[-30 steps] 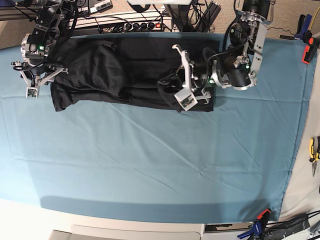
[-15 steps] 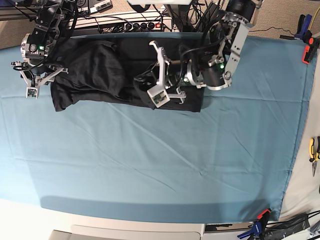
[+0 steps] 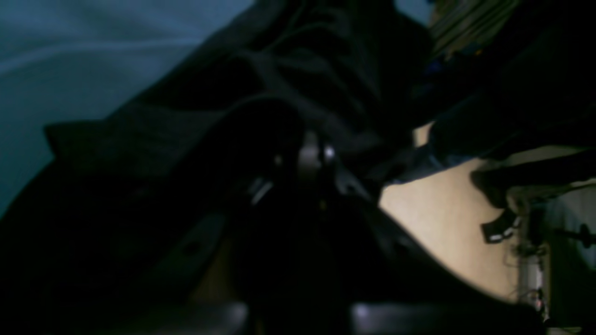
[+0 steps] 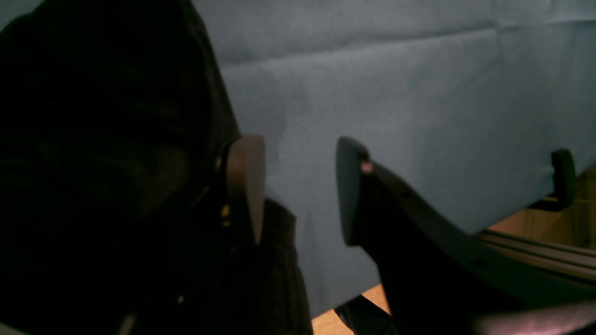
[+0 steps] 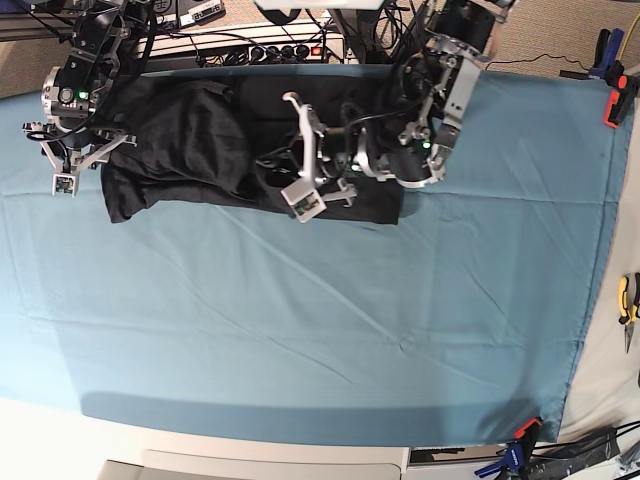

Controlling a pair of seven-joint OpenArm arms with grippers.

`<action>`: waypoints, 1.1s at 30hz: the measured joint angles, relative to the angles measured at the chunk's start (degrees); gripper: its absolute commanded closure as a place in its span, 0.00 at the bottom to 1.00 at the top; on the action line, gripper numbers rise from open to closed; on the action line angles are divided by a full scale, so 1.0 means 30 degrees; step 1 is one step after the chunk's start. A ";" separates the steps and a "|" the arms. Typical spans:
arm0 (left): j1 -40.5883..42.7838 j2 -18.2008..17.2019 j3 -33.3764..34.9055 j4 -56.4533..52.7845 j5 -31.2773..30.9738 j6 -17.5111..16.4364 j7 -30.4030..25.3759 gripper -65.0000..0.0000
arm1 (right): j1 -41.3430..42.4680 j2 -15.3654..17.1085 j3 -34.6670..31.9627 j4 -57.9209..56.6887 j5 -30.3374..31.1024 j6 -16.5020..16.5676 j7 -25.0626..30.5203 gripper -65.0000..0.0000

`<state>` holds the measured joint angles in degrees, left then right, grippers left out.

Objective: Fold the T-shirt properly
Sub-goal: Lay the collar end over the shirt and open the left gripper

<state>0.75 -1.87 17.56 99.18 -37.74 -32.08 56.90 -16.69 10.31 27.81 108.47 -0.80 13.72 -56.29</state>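
Base view is showing the T-shirt (image 5: 215,150) lying as a dark, wrinkled strip along the far part of the teal cover (image 5: 330,320). The left gripper (image 5: 268,170) is reaching over the middle of the shirt, and the fabric is spreading to both sides of it and under it. Its jaws are standing together; in the left wrist view a ridge of black cloth (image 3: 260,88) is rising just ahead of the fingertips, but this picture is too dark and I cannot tell for sure if the fabric is pinched between them. The shirt's edge nearest this arm is lying just beside the arm body.

The right gripper (image 5: 48,140) is hanging at the opposite end of the shirt, just past the sleeve end. In the right wrist view its two fingers (image 4: 244,181) are standing apart with the bare cover and a corner of the black fabric showing between them. The black fabric is lying beside one finger, on the outer side of it, with its corner reaching past that finger into the view of the gap.
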 measured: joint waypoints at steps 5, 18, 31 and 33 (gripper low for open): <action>-0.0058 0.0124 0.0925 0.0000 0.0262 0.0051 0.0000 1.00 | 0.0000 0.0000 0.0000 0.0000 0.0007 0.0000 0.0000 0.61; -0.0335 0.0153 0.1559 -0.0022 0.1727 0.0051 -0.0437 1.00 | 0.0000 0.0000 0.0000 0.0000 0.0007 0.0000 0.0000 0.61; -0.1056 0.0153 0.1559 -0.0022 0.2229 0.0386 -0.0721 1.00 | 0.0000 0.0000 0.0000 0.0000 0.0007 0.0000 0.0000 0.61; -0.1049 0.0146 0.1559 -0.0022 0.2229 0.0386 -0.0721 1.00 | 0.0000 0.0000 0.0000 0.0000 0.0007 0.0000 0.0000 0.61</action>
<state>-2.39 -1.43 22.24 99.11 -31.05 -30.92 54.74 -16.69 10.31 27.81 108.47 -0.78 13.72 -56.29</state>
